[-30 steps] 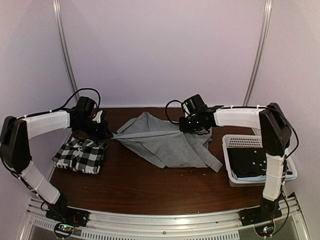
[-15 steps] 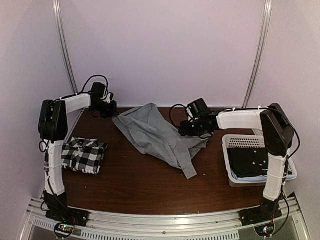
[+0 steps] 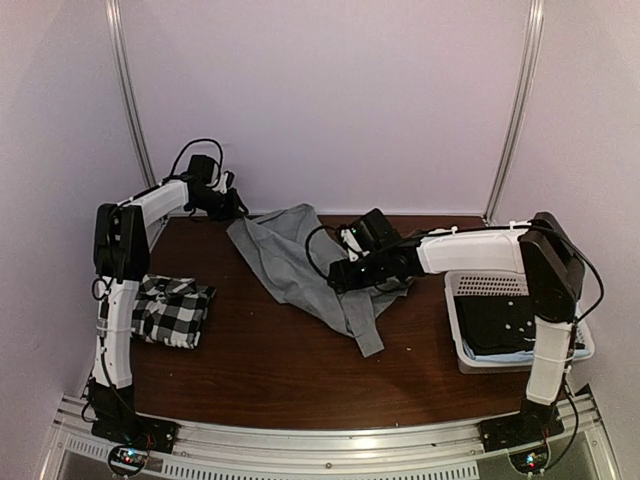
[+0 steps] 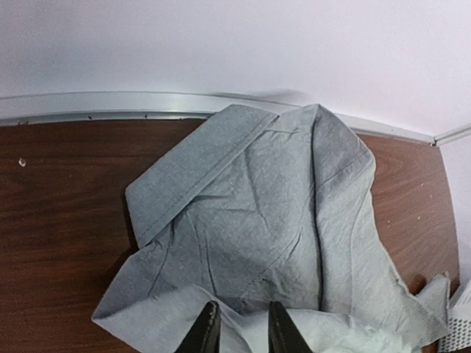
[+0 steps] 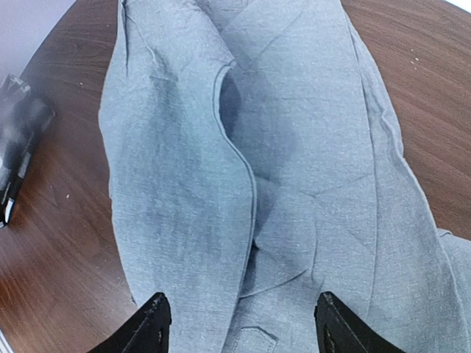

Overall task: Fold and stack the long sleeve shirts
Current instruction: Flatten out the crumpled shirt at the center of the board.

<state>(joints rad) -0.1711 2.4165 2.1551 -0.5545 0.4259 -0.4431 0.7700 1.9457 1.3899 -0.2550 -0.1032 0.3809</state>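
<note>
The grey shirt (image 3: 300,265) is spread unfolded and creased across the far middle of the desk (image 3: 260,375). One corner reaches the far left beside the back wall (image 3: 330,100), and a narrow part trails toward the near right. The checked shirt (image 3: 160,310) is laid folded as a small rectangle at the left edge of the desk, well apart from the grey one. A white basket (image 3: 453,320) is set at the right edge, and dark cloth (image 3: 500,325) is seen inside it. The left end effector (image 4: 241,312) is held at the far left, at the far-left corner of the grey shirt. In the left wrist view its fingers (image 4: 208,332) are seen a narrow gap apart above a pale turned-over edge of the cloth, with the rest of the shirt spread beyond them toward the wall. The right end effector (image 5: 241,309) is held low over the middle of the grey shirt, reached in from the right. Its jaws are spread wide, and creased grey cloth is seen between and beyond them. Whether the cloth is touched by either end effector cannot be told.
</note>
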